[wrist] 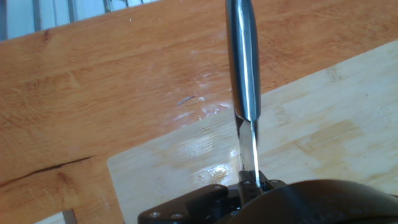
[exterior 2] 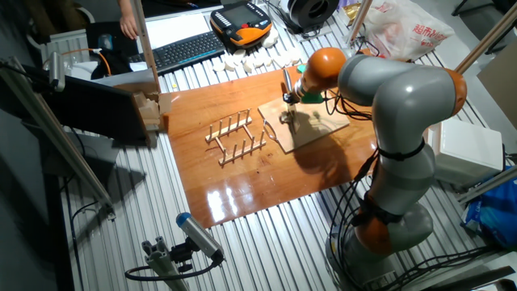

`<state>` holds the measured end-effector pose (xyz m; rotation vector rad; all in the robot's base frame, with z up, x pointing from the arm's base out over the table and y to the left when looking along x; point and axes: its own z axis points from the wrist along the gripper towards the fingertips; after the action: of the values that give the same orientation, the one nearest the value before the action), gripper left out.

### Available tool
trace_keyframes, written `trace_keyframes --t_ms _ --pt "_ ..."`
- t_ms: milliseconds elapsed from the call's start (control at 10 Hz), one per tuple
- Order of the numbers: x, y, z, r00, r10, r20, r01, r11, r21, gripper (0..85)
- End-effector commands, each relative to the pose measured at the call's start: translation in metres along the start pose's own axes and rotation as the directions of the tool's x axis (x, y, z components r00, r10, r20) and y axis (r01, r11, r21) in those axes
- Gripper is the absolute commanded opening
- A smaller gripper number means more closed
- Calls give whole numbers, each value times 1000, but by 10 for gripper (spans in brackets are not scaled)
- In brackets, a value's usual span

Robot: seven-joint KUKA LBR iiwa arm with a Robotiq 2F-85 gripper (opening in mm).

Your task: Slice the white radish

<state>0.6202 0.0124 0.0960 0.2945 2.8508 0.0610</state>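
A knife (wrist: 244, 68) is seen projecting from the gripper (wrist: 252, 186) in the hand view, its thin blade clamped at the gripper end and its rounded metal handle pointing away, so the gripper is judged closed on the knife, though the fingers themselves are hidden behind the dark housing. In the fixed view the gripper (exterior 2: 287, 109) hangs above the far-left part of the light cutting board (exterior 2: 311, 125), which lies toward the far right edge of the brown desk (exterior 2: 242, 186). The white radish cannot be made out with confidence in either view; possibly it lies on the board under the hand. The step in hand is judged to be positioning for a cut. The next move calls for the radish to be located and the blade to be aligned across it before lowering.
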Motion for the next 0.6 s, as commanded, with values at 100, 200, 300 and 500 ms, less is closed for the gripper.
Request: trace_keyframes --t_ms 100,200,300,500 --pt "-10 3 -18 999 -7 -33 7 1000 -9 0" --pt "-12 5 -24 999 -9 -39 9 1000 -8 0" --pt "-12 7 -26 999 -11 -40 11 1000 -6 0" --pt "-11 16 -23 999 1 -40 -1 1000 -10 0"
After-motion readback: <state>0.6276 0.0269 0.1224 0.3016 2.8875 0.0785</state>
